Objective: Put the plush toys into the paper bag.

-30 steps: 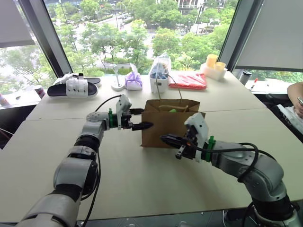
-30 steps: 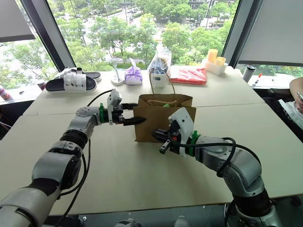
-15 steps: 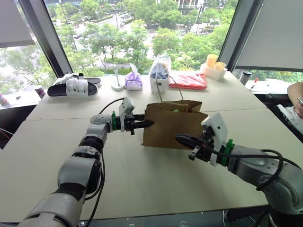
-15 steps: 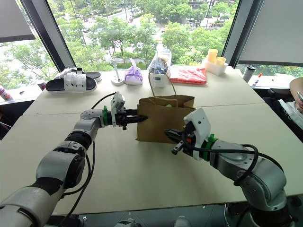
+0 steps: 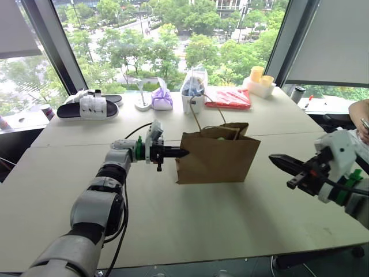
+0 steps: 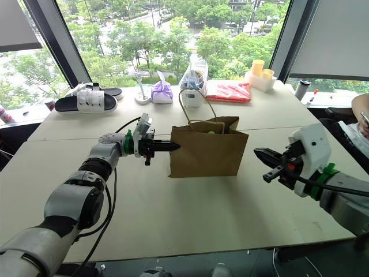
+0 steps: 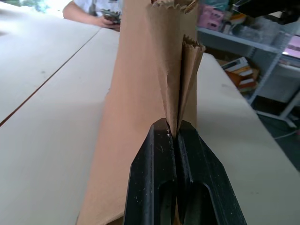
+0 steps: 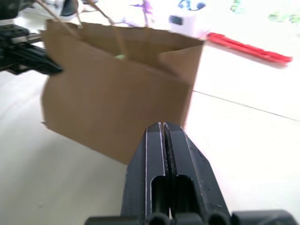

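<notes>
1. Pinching the paper bag (image 5: 216, 154) at its folded side edge: left gripper (image 5: 180, 153), fingers (image 7: 154, 178) pressed together on the paper, pointing level across the table toward the bag.
2. Right gripper (image 5: 278, 161) closed on nothing, fingers (image 8: 157, 154) tight together, held in the air well apart from the bag's far side, tips aimed back at it.
3. Bag stands upright near the middle of the white table (image 5: 173, 225), mouth open, cord handles (image 6: 195, 104) looping up above the rim.
4. Green plush toy (image 6: 211, 131) just visible inside the bag at the top. Orange toy: can't make it out, likely hidden by the bag wall.
5. Back edge of the table, by the window: purple cloth pouch (image 5: 162, 99), clear plastic bag with blue contents (image 5: 194, 86), flat red packet (image 5: 229, 98), yellow cups (image 5: 259, 78), and black-and-white slippers (image 5: 89, 107).
6. Person's hand (image 5: 360, 112) at the right edge of the head views, clear of the bag.
</notes>
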`<state>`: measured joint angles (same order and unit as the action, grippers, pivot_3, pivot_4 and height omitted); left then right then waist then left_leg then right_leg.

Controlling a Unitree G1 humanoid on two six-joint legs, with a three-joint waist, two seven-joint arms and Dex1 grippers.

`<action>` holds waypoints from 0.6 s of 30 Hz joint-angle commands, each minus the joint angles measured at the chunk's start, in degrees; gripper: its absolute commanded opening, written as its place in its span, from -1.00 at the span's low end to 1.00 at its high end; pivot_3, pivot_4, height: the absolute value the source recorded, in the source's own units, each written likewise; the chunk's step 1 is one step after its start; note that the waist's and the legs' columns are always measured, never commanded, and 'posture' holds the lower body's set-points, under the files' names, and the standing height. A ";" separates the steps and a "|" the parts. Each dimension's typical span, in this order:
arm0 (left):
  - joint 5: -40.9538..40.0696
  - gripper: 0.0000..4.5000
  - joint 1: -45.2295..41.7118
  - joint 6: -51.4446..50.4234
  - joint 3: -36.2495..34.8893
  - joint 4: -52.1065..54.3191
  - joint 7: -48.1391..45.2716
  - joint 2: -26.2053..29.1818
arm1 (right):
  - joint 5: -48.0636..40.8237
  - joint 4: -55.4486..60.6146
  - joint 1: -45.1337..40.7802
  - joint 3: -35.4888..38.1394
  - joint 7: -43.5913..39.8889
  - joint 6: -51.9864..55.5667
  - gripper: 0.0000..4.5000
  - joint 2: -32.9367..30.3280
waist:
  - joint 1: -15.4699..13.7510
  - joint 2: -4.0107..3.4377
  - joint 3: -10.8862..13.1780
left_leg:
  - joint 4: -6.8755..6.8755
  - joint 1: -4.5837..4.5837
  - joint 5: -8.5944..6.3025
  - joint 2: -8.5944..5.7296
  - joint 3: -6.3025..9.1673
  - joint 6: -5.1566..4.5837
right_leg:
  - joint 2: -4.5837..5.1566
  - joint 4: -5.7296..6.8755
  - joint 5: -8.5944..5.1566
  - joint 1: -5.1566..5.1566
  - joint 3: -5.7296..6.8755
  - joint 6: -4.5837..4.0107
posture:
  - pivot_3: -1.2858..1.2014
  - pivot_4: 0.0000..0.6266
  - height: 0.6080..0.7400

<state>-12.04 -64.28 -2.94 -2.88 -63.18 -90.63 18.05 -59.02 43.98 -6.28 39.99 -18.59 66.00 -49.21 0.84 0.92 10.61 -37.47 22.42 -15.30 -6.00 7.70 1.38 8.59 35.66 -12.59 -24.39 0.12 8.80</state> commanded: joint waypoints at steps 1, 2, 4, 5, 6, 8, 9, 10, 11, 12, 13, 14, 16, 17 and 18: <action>-2.59 -0.97 -0.57 -2.30 1.21 5.21 -1.87 2.74 | -2.87 -0.51 0.33 3.09 0.57 -0.88 -1.00 -1.09 | -0.01 0.00 0.00 | 0.00 0.00 0.00 0.01 0.00 0.00 | 0.00 0.00 0.00 0.00 0.00 0.00 | 0.03 -0.52 1.00; -2.85 -0.97 -0.19 -2.97 1.83 5.73 -1.87 3.30 | -3.11 -0.43 0.31 2.43 0.77 -1.11 -1.00 -1.27 | -0.03 0.00 0.00 | -0.01 0.00 0.00 0.02 0.00 0.00 | 0.00 0.03 0.00 0.00 0.00 0.00 | 0.03 -0.52 1.00; -3.50 -0.97 0.54 -4.24 3.14 6.59 -1.87 4.23 | -3.31 -0.53 -0.03 1.03 1.21 -1.57 -1.00 -1.62 | -0.13 -0.01 0.00 | -0.01 -0.01 0.00 0.02 0.01 0.00 | 0.01 0.05 0.00 0.00 0.00 0.00 | 0.03 -0.52 1.00; -3.97 -0.97 0.99 -4.84 3.91 7.09 -1.87 4.75 | -3.25 -0.62 -0.24 0.34 1.35 -1.81 -1.00 -1.84 | -0.13 0.00 0.00 | -0.02 0.00 0.00 0.02 0.01 0.00 | 0.02 0.05 0.00 0.00 0.00 0.00 | 0.03 -0.52 1.00; -3.98 -0.97 1.53 -5.00 4.55 7.34 -1.87 5.20 | -3.17 -0.93 -0.73 -0.41 1.43 -2.05 -1.00 -1.96 | -0.16 -0.01 0.00 | -0.02 0.00 0.00 0.02 0.01 0.00 | 0.02 0.04 0.00 0.00 0.00 0.00 | 0.03 -0.52 1.00; -3.11 -0.97 2.37 -4.02 5.19 6.77 -1.87 5.75 | -2.91 -1.40 -1.55 -1.88 1.34 -2.52 -1.00 -2.30 | -0.22 0.00 0.00 | -0.07 0.02 0.00 0.01 0.01 0.00 | 0.02 0.05 0.00 0.00 0.00 0.00 | 0.03 -0.52 1.00; -2.70 -0.97 2.65 -3.41 5.45 6.31 -1.87 5.92 | -2.76 -1.61 -1.81 -2.55 1.32 -2.78 -1.00 -2.50 | -0.21 0.00 0.00 | -0.15 0.02 -0.02 0.01 0.01 -0.03 | 0.02 0.08 0.00 0.02 0.00 0.00 | 0.03 -0.52 1.00; -1.87 -0.97 2.92 -2.01 4.97 5.24 -1.67 5.96 | -2.61 -1.78 -2.53 -3.84 1.43 -3.08 -1.00 -2.55 | -0.21 0.00 0.00 | -0.15 0.02 -0.02 0.01 0.01 -0.03 | 0.02 0.09 0.00 0.02 0.00 0.00 | 0.03 -0.52 1.00; -1.35 -0.97 3.07 -1.05 4.65 4.53 -1.48 5.94 | -2.49 -1.97 -2.95 -4.72 1.46 -3.39 -1.00 -2.63 | -0.21 0.00 0.00 | -0.16 0.02 -0.02 0.01 0.02 -0.03 | 0.02 0.11 0.00 0.02 0.00 0.01 | 0.03 -0.52 1.00; -0.97 -0.97 3.16 0.14 4.24 3.86 -0.77 5.90 | -2.25 -2.08 -3.38 -5.72 1.49 -3.71 -1.00 -2.74 | -0.22 0.00 0.00 | -0.16 0.02 -0.02 0.01 0.02 -0.03 | 0.01 0.11 0.00 0.02 0.00 0.00 | 0.03 -0.52 1.00; -0.69 -0.97 3.13 0.97 3.95 3.37 -0.24 5.80 | -2.03 -2.23 -3.58 -6.31 1.40 -3.99 -1.00 -2.87 | -0.21 0.00 0.00 | -0.18 0.02 -0.02 0.01 0.02 -0.03 | 0.01 0.11 0.00 0.02 0.00 0.00 | 0.03 -0.52 1.00; -0.63 -0.97 2.97 1.28 3.70 3.00 0.18 5.76 | -1.98 -2.37 -3.85 -6.91 1.48 -4.25 -1.00 -2.84 | -0.25 0.00 0.00 | -0.19 0.02 -0.02 0.01 0.02 -0.03 | 0.01 0.11 0.00 0.02 0.00 0.00 | 0.03 -0.52 1.00; -0.49 -0.97 2.53 1.53 3.36 2.33 0.67 5.80 | -1.93 -2.66 -4.24 -7.83 1.62 -4.67 -1.00 -2.80 | -0.33 0.01 0.00 | -0.22 0.05 -0.02 0.01 0.04 -0.03 | 0.02 0.11 0.00 0.02 0.00 0.01 | 0.03 -0.52 1.00; -0.37 -0.97 2.36 2.03 3.12 2.06 1.21 5.87 | -1.75 -2.72 -4.41 -8.50 1.56 -4.84 -1.00 -2.83 | -0.33 0.01 0.00 | -0.24 0.06 -0.03 0.00 0.04 -0.04 | 0.02 0.11 0.00 0.02 0.00 0.01 | 0.03 -0.52 1.00; -0.25 -0.97 2.24 2.44 2.97 1.88 1.63 5.86 | -1.56 -2.83 -4.46 -8.88 1.40 -4.99 -1.00 -2.93 | -0.31 0.01 0.00 | -0.26 0.06 -0.04 0.00 0.04 -0.06 | 0.02 0.11 0.00 0.03 0.00 0.01 | 0.03 -0.52 1.00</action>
<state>-12.54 -60.75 -1.78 1.19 -61.65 -89.70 23.45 -60.94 40.80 -9.84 30.77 -17.13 62.53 -50.99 0.53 0.93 10.62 -37.74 22.48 -15.34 -6.00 7.74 1.31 8.61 35.77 -12.59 -24.37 0.12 8.80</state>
